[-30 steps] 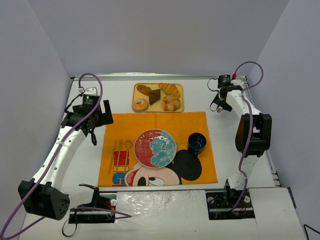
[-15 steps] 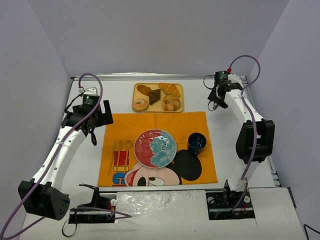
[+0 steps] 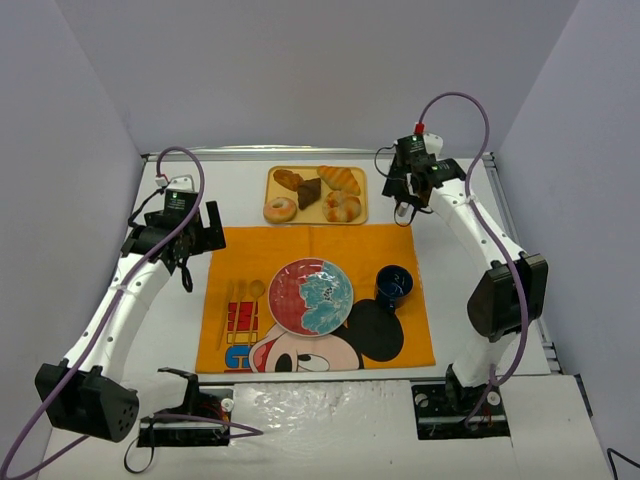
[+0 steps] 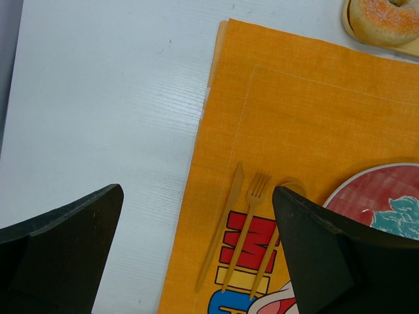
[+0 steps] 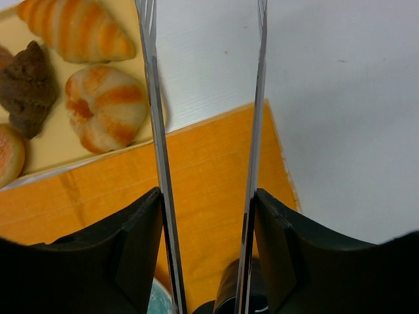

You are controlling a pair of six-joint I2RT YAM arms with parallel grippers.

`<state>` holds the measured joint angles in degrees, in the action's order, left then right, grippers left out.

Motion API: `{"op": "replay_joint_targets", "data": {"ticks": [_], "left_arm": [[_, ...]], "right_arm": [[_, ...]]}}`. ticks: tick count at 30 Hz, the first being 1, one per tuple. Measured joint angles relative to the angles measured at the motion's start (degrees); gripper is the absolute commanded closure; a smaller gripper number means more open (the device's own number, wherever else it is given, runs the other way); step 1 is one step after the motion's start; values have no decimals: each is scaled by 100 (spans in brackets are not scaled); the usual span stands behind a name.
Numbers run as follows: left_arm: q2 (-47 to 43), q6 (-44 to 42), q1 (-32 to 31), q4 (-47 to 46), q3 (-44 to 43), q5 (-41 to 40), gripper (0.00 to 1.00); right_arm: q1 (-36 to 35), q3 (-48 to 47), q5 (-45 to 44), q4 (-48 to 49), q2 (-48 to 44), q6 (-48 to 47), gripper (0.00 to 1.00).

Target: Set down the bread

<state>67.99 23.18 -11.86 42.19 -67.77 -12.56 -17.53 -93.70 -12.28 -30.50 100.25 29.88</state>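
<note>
Several breads lie on a yellow tray (image 3: pixel 357 190) at the back: a croissant (image 3: pixel 340 179), a striped bun (image 3: pixel 342 206), a chocolate piece (image 3: pixel 309 192) and a donut (image 3: pixel 280 209). My right gripper (image 3: pixel 405 190) hovers just right of the tray, shut on metal tongs (image 5: pixel 157 131) whose two blades stand apart with nothing between them. In the right wrist view the striped bun (image 5: pixel 105 104) and croissant (image 5: pixel 78 29) lie left of the blades. A red and teal plate (image 3: pixel 310 296) sits on the orange mat (image 3: pixel 315 245). My left gripper (image 4: pixel 196 196) is open above the mat's left edge.
A dark blue cup (image 3: pixel 393 284) stands right of the plate. A yellow knife (image 4: pixel 219 239), fork (image 4: pixel 245 235) and spoon lie on the mat left of the plate. Grey walls close in the table on three sides.
My right arm has swung left from the table's right edge toward the tray, carrying the tongs. The left arm has not moved.
</note>
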Motion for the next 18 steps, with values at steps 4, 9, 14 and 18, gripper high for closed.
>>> {"op": "replay_joint_targets", "data": {"ticks": [4, 9, 14, 18], "left_arm": [[0, 2, 0, 3, 0, 0, 3], [-2, 2, 0, 42, 0, -19, 3], [-5, 2, 0, 101, 10, -62, 3], [-41, 2, 0, 133, 11, -63, 3]], "right_arm": [[-396, -61, 30, -107, -53, -15, 49], [-908, -81, 88, -214, -53, -20, 49], [-1247, -82, 146, -288, -53, 3, 49], [-1432, -81, 142, -319, -53, 14, 49]]}}
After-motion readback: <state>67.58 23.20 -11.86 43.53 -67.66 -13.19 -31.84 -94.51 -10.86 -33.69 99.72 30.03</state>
